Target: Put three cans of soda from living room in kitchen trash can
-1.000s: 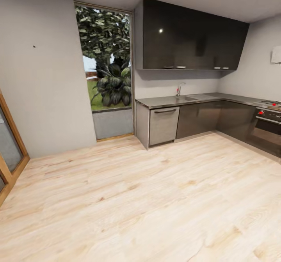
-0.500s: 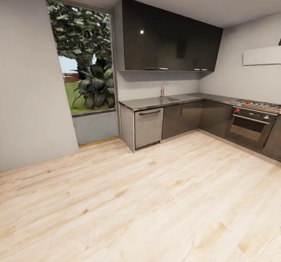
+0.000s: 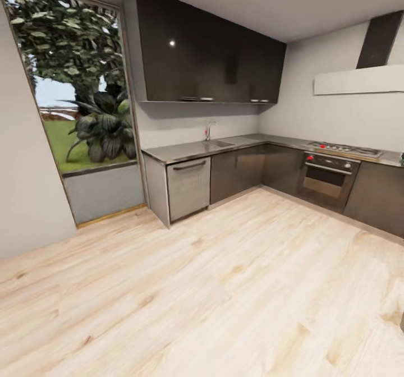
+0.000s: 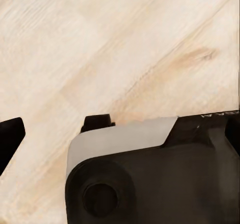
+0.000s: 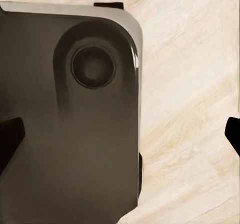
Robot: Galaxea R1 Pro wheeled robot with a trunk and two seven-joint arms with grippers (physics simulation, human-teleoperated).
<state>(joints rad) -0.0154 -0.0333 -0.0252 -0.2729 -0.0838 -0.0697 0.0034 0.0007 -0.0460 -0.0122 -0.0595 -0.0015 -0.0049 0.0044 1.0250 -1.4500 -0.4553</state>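
Little by little sweeping the kitchen (image 3: 235,169), checking the floor (image 3: 224,287) along the cabinets for the tash can (its place, like the soda cans', being impossible to tell yet). Holding left fingers (image 4: 10,136) and right fingers (image 5: 10,139) spread, pinching nothing. Panning rightward since a second ago, bringing the oven (image 3: 325,178) fully in, pushing the window (image 3: 73,85) edgeward.

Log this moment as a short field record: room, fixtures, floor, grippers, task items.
room: kitchen, seen from the head view
cabinets: glossy dark upper cabinets above a grey countertop
sink: faucet on the countertop
dishwasher: steel dishwasher at the counter's window end
oven: oven with one red knob, hob above
window: tall window onto plants
floor: light wood floor
left gripper: fingers apart, over floor
right gripper: fingers apart, nothing between
cans, bin: none in sight
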